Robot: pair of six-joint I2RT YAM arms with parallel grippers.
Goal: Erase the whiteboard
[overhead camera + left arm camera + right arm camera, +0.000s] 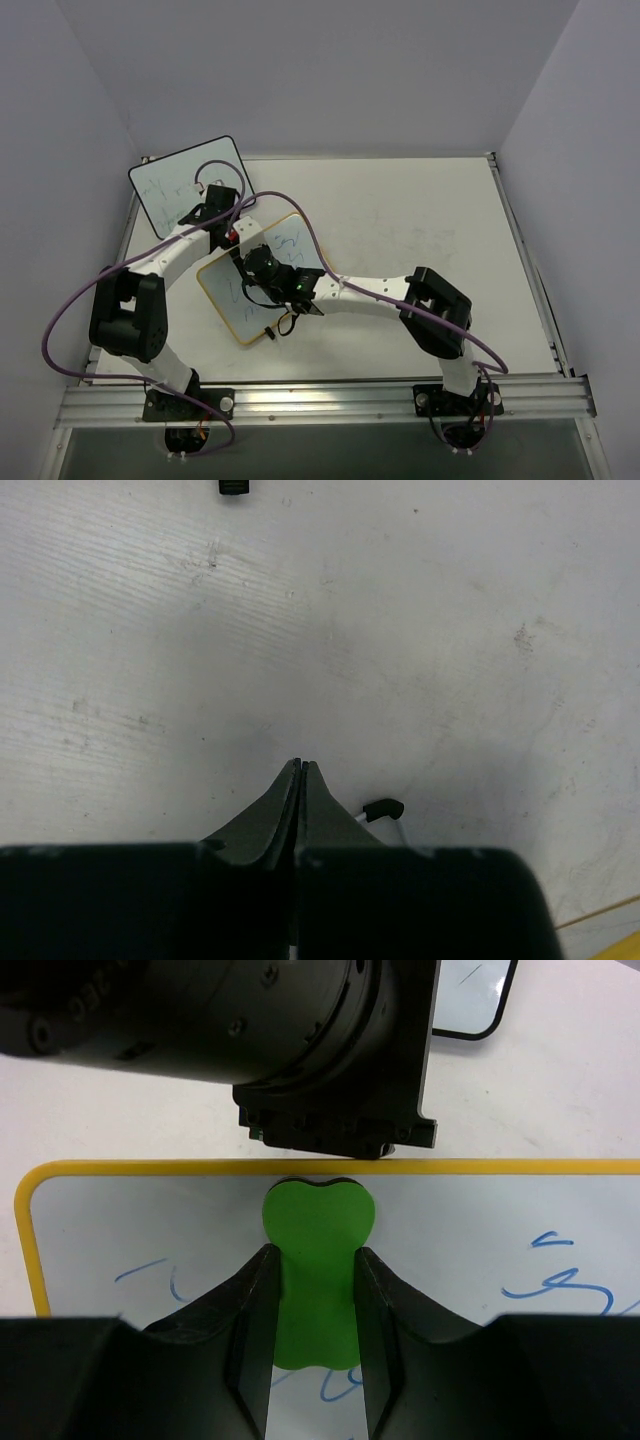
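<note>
On the white table (420, 230), the whiteboard (225, 290) with the thin yellow frame lay flat and askew, just ahead of my 2 bases and left of the middle. Blue scribbles (560, 1280) ran across its face.

My right gripper (256, 268) hung near the board's far edge. In the right wrist view its jaws pinched a green eraser (318, 1210) (a flat piece with a lobed, rounded top poking out past the fingertips). The eraser stood over the white surface, close to the far yellow edge. Whether it pressed on the surface I could not tell.

My left gripper (300, 768) pointed down at bare, scuffed table just beside that far edge. Its jaws were pressed together with nothing between them. A sliver of yellow showed at the lower right corner of the left wrist view. From the right wrist camera, the black body of my left arm (330, 1050) loomed just beyond the yellow frame.

A second, black-framed whiteboard (185, 180) sat at the table's far left corner, well apart from the eraser. Purple cables (60, 330) looped along both arms.
</note>
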